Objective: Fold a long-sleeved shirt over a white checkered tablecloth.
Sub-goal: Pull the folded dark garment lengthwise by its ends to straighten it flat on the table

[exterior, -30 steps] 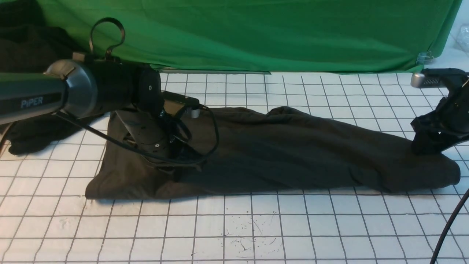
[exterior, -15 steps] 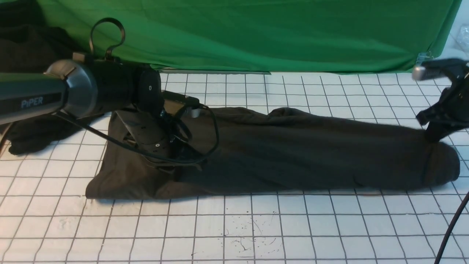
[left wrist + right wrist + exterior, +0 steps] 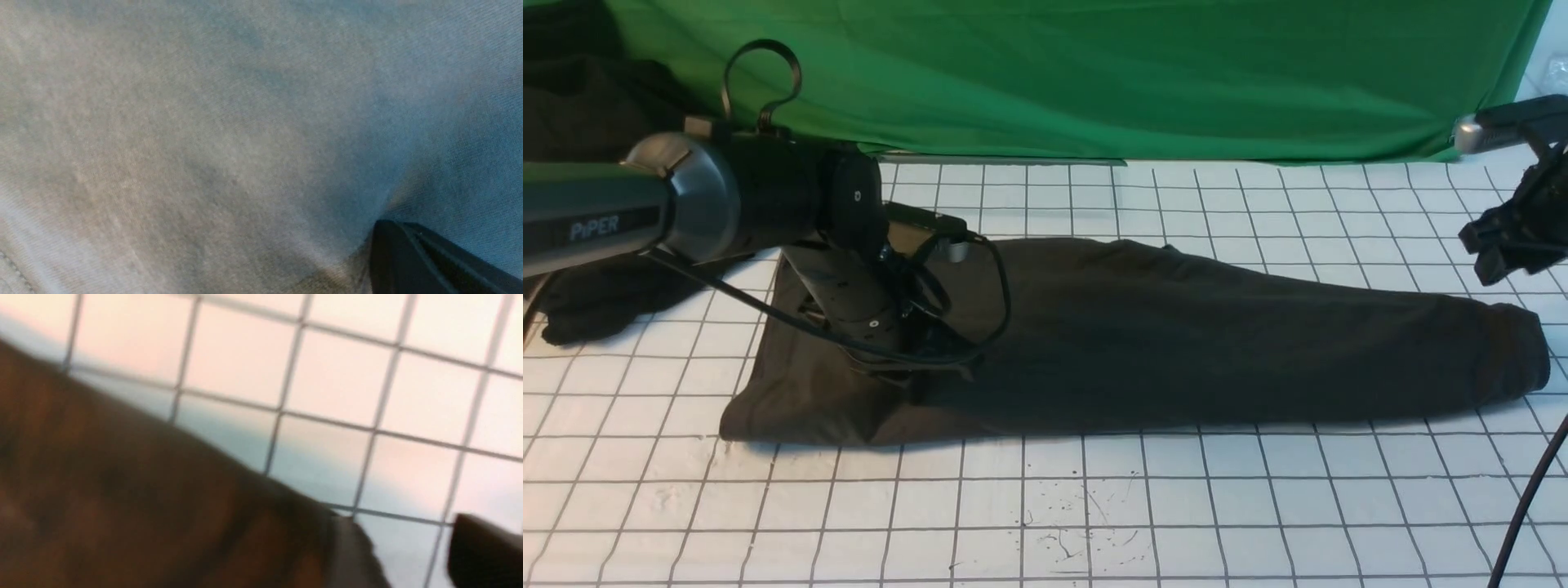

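The white checkered tablecloth (image 3: 1045, 506) fills the lower frame. On it the long-sleeved shirt (image 3: 1176, 343) lies across the middle, long axis left to right, cuff (image 3: 1523, 351) pointing right. The left gripper (image 3: 907, 384), clenched, presses down on the shirt's left part. The right gripper (image 3: 1490, 257) hangs at the right edge above the cuff, apart from it and holding nothing; its jaws stand partly open.

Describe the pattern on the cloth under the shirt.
The tablecloth is white with thin dark grid lines; best in front view.

Left gripper (image 3: 911, 376) presses the long-sleeved shirt (image 3: 1176, 343), seemingly clamped; right gripper (image 3: 1499, 257) hangs clear.
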Motion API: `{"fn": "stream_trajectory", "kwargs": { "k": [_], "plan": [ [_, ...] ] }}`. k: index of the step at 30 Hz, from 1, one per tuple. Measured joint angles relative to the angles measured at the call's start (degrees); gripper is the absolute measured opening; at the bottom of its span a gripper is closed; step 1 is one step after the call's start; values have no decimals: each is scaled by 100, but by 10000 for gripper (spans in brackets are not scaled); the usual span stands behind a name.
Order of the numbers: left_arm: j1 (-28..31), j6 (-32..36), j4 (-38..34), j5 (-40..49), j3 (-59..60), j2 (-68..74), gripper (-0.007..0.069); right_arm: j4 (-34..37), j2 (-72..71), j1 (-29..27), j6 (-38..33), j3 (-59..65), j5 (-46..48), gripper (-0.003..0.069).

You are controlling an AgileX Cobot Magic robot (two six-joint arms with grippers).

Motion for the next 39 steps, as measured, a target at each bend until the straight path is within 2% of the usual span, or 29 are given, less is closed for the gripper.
{"fn": "stream_trajectory", "kwargs": {
  "k": [1, 2, 3, 7, 11, 19, 23, 28, 31, 32, 33, 34, 35, 36, 38, 39],
  "plan": [
    [0, -77, 0, 7, 0, -61, -4, -128, -52, 0, 428, -136, 241, 532],
    [0, -77, 0, 7, 0, -68, -4, -148, -59, 0, 508, -155, 284, 542],
    [0, -131, 5, 7, 0, -209, -4, -210, -164, 0, 724, -314, 704, 591],
    [0, -235, 5, 12, 0, -744, -4, -232, -375, -17, 905, -418, 1470, 587],
    [0, -361, -33, 60, 0, -1352, -4, -188, -334, -68, 1012, -327, 1695, 588],
    [0, -405, -155, 541, 0, -2163, -4, -127, 174, -122, 1000, -67, 1661, 591],
    [0, -406, -156, 935, 0, -2517, -4, 349, 631, -122, 819, -62, 1460, 588],
    [0, -442, -156, 1108, 0, -2754, -4, 520, 834, -122, 692, -69, 1361, 561],
    [0, -442, -156, 1214, 0, -2880, -4, 493, 870, -122, 570, -87, 1367, 500],
    [0, -442, -156, 1243, 0, -2910, -4, 493, 870, -122, 486, -93, 1362, 451],
    [0, -442, -161, 1291, 0, -2970, -4, 506, 870, -122, 370, -92, 1362, 341],
    [0, -442, -161, 1291, 0, -2981, -4, 506, 870, -122, 351, -92, 1362, 322],
    [0, -442, -155, 1316, 0, -3041, -4, 541, 854, -122, 245, -92, 1395, 182],
    [0, -442, -149, 1321, 0, -3084, -4, 541, 830, -116, 231, -92, 1418, 112],
    [0, -442, -144, 1344, 0, -3192, -4, 348, 762, -108, 276, -111, 1484, 46],
    [0, -442, -138, 1350, 0, -3242, -4, 240, 711, -114, 332, -139, 1534, 38]
  ]
}}
